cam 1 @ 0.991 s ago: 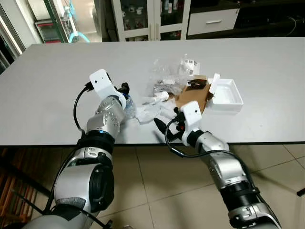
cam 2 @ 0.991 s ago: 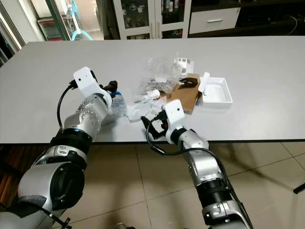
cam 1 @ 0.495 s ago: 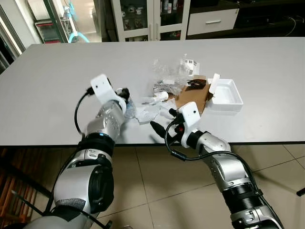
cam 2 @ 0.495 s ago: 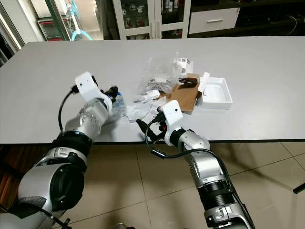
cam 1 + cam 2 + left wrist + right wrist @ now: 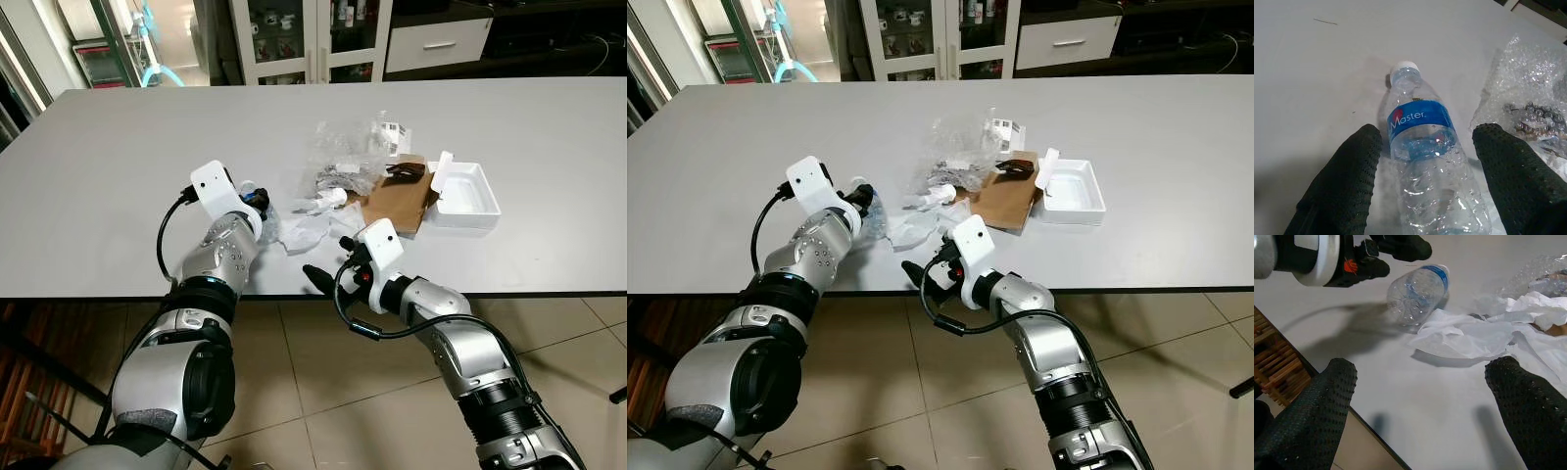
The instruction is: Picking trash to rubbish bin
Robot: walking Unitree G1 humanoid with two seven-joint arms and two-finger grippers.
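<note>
Left eye view: grey table (image 5: 118, 166) with a heap of trash near its front edge, tiled floor (image 5: 313, 411) below. Left arm reaches over the table edge; left gripper (image 5: 1422, 161) has its two black fingers (image 5: 1342, 181) spread wide, one on each side of a clear plastic bottle (image 5: 1427, 166). The bottle lies on its side on the table, white cap pointing away from the gripper, blue label reading "Master". No finger contact with the bottle is evident in the left wrist view; there is a gap on both sides.

Just right of the bottle: crumpled white tissue or thin plastic sheet (image 5: 1474, 335), lying flat on the table. Behind it, a wad of clear bubble wrap (image 5: 343, 157) with some dark bits inside, plus a small white tube-shaped piece (image 5: 328, 201) at its near edge. Right of that, a flat piece of brown cardboard (image 5: 397, 201), and touching its right side an open white box (image 5: 465, 191) with its lid tilted up.

Right gripper (image 5: 328, 274) sits at the front table edge, near the white sheet, pointing toward the bottle. Its fingers (image 5: 1312, 411) are spread wide, nothing between them; the right wrist view shows the sheet, the bottle and the left gripper beyond.

No bin identified.
</note>
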